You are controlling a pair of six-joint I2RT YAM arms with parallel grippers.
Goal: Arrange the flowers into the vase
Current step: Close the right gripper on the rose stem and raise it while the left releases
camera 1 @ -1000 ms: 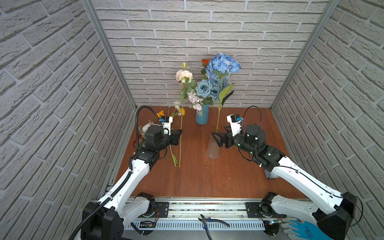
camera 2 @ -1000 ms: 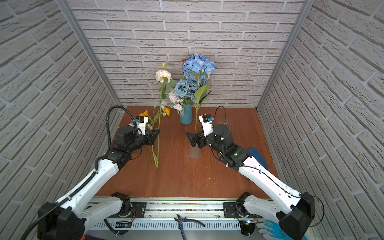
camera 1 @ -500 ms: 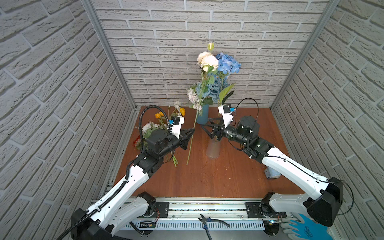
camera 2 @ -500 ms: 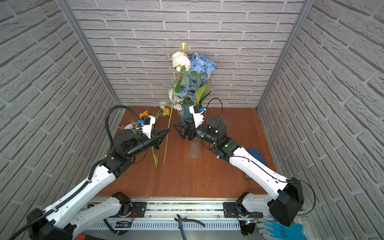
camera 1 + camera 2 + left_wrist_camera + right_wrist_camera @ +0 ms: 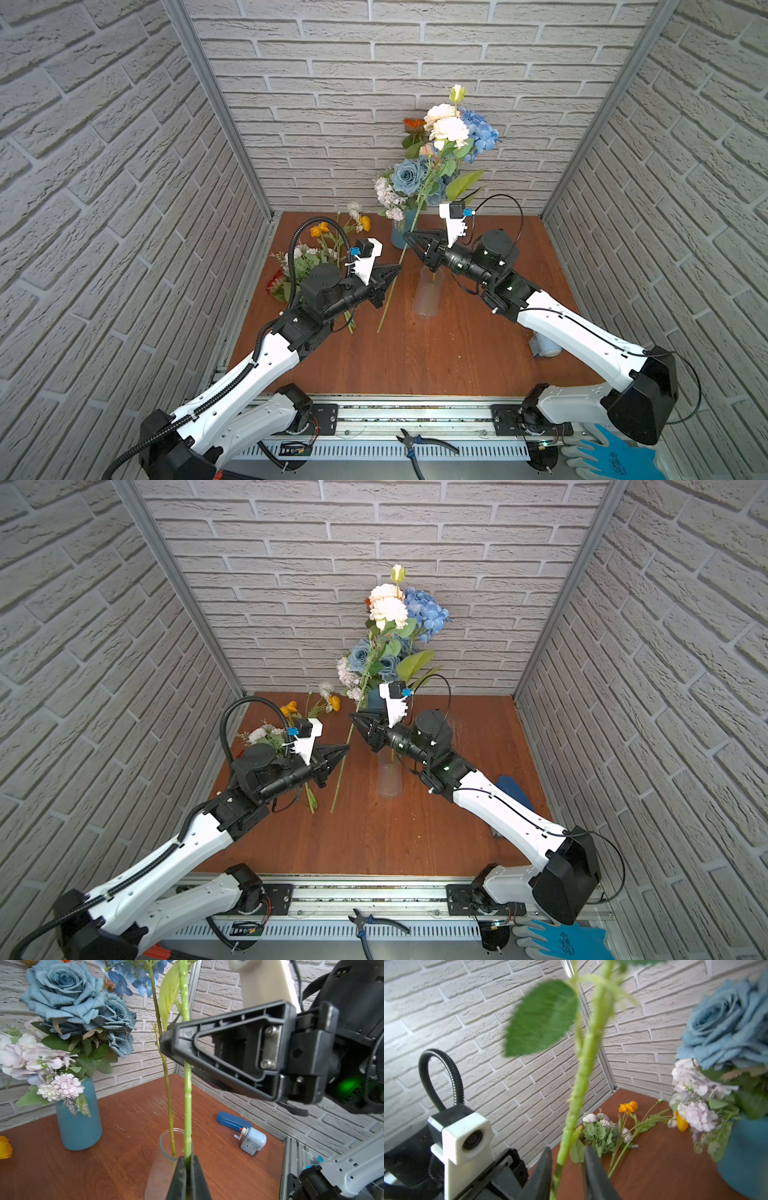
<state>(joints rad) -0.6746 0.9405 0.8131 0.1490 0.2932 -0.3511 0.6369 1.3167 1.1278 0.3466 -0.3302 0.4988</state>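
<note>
Pale brick walls ring a wooden desk (image 5: 457, 361), and above it a long-stemmed white flower (image 5: 445, 124) leans tilted. The left gripper (image 5: 394, 273) is clamped on its lower stem, whose end points down just beside the clear vase (image 5: 427, 297), outside it. Higher up, the right gripper (image 5: 566, 1150) brackets the same stem with its jaws apart, a gap showing. Behind stands a blue vase (image 5: 79, 1126) of blue roses (image 5: 62, 997) — loose flowers (image 5: 307, 259) lie at the desk's left.

Table (image 5: 415, 361) — blue vase (image 5: 79, 1126) (glass vase (image 5: 427, 297)), flowers (image 5: 305, 259).
</note>
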